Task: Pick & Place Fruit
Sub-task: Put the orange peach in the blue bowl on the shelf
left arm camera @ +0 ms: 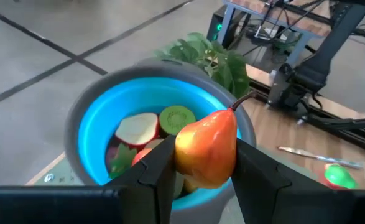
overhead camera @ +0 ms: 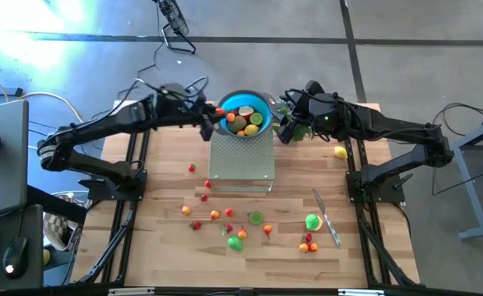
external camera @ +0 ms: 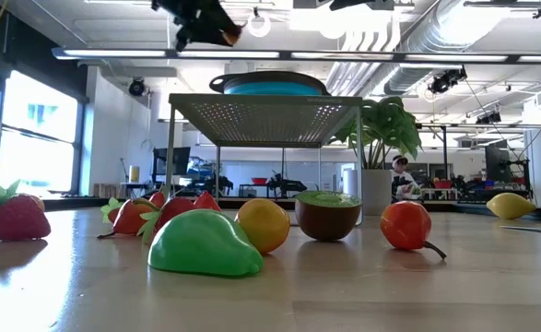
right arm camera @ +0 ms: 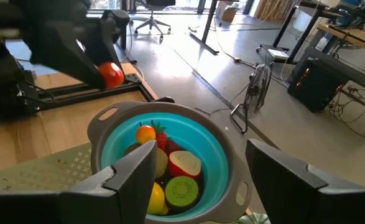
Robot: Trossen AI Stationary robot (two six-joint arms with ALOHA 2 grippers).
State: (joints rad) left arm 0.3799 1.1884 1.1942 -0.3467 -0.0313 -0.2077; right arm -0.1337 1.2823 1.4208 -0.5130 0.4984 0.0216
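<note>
The left gripper point(left arm camera: 202, 168) is clamped on an orange-red pear point(left arm camera: 207, 148), its two dark fingers point(left arm camera: 160, 171) pressing the fruit from both sides. It holds the pear above the near rim of the blue bowl point(overhead camera: 262, 104), which sits on a raised perforated metal stand point(overhead camera: 241, 156) at the far side of the wooden table point(overhead camera: 159, 238). Inside the bowl lie several pieces already: an apple half point(right arm camera: 185, 163), a kiwi half point(right arm camera: 181, 190), a small orange point(right arm camera: 145, 133) and what looks like a strawberry, though it is partly hidden.

The right gripper point(right arm camera: 198, 171) hovers just beside the bowl's other side with its fingers spread and nothing between them. A leafy plant point(left arm camera: 210, 57) stands just to the right of the bowl.

More fruit lies scattered on the table in front of the stand: a green pear point(external camera: 204, 244), a lemon point(overhead camera: 340, 152) off near the right arm, and a knife point(overhead camera: 327, 216) beside a green apple point(overhead camera: 312, 221).
</note>
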